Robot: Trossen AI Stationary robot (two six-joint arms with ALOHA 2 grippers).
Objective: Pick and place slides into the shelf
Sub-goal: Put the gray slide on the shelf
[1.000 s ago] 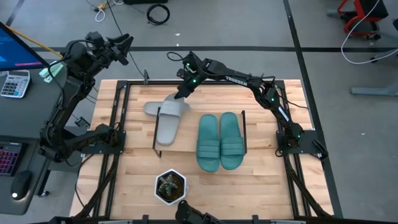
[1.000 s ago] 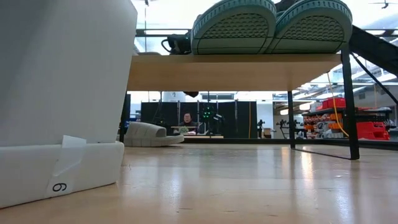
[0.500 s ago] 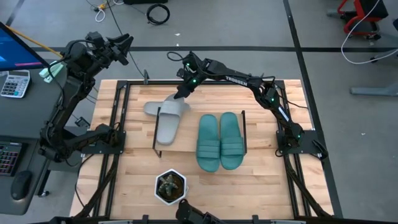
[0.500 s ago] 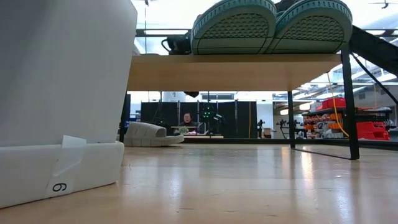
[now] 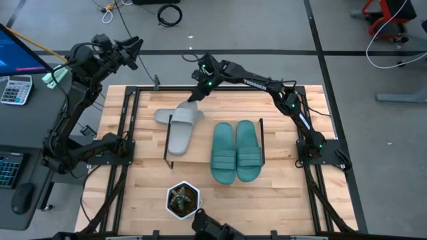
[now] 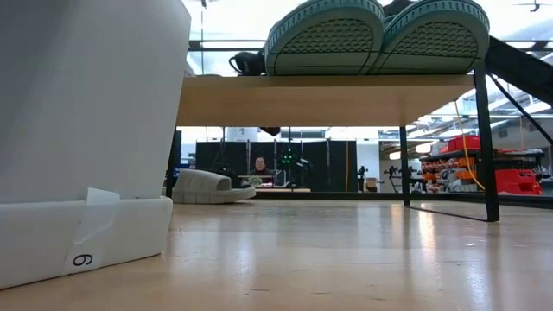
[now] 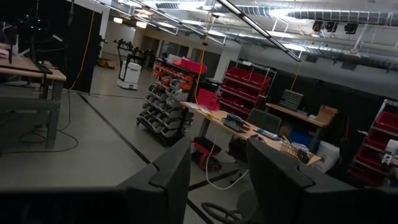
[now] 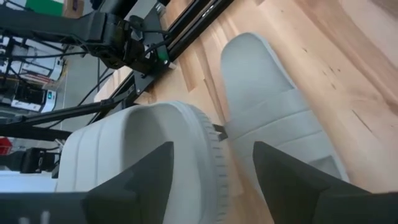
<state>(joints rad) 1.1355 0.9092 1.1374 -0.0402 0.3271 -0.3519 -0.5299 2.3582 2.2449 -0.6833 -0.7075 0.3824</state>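
Observation:
Two teal slides (image 5: 237, 152) lie side by side on the right half of the shelf (image 6: 328, 99), their toes sticking out over its near edge (image 6: 376, 39). One grey slide (image 5: 180, 139) lies lengthwise on the shelf's left part. The other grey slide (image 5: 175, 115) lies crosswise at the shelf's far left corner; the low view shows it on the tabletop (image 6: 203, 186). My right gripper (image 5: 197, 95) hovers open just beyond this crosswise slide (image 8: 143, 149), touching nothing. My left gripper (image 5: 137, 45) is open, raised past the table's far left corner.
A white hexagonal planter with a small plant (image 5: 182, 200) stands near the table's near edge and fills the low view's left side (image 6: 86, 130). Black frame rails (image 5: 127, 127) run along the table's sides. A desk with a calculator (image 5: 15, 88) stands left.
My right gripper has drawn back a little toward the table's far edge, away from the crosswise grey slide. The slides have stayed where they were.

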